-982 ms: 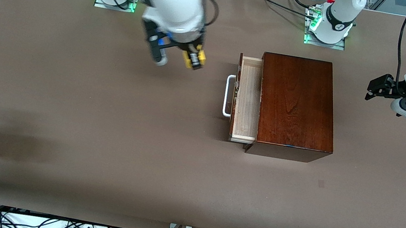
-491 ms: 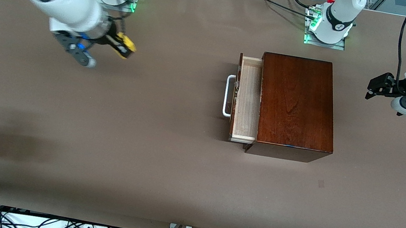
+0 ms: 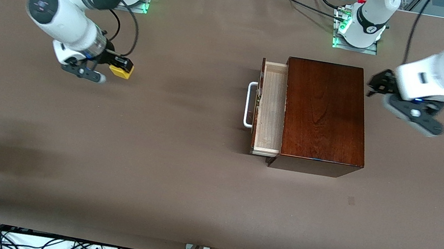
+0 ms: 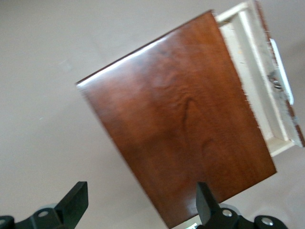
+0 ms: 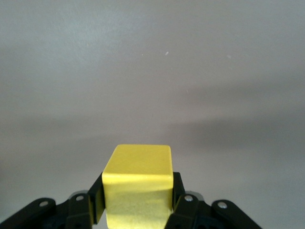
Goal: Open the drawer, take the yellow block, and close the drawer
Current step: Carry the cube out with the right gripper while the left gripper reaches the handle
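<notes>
The right hand [image 3: 117, 68] clamps the small bright yellow cube [image 3: 120, 71] above the tabletop [image 3: 155, 154] near the right arm's end. The left hand [image 3: 382, 85], fingers wide, hovers beside the mahogany box [image 3: 324, 114]; its pale wooden drawer [image 3: 271, 110] stands open.

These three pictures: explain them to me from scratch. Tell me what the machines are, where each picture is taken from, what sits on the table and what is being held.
Two white robot arms with two-finger grippers share a brown table. The wide picture looks down from a high camera facing them. The other two come from cameras on the arms' wrists.

On the table stands a glossy dark mahogany box. Its pale wooden drawer, with a white bar handle, is pulled open.

The right gripper is over bare table toward the right arm's end, shut on a small bright yellow cube. The left gripper is over the table beside the box, fingers open, holding nothing; its camera looks down on the box lid.
</notes>
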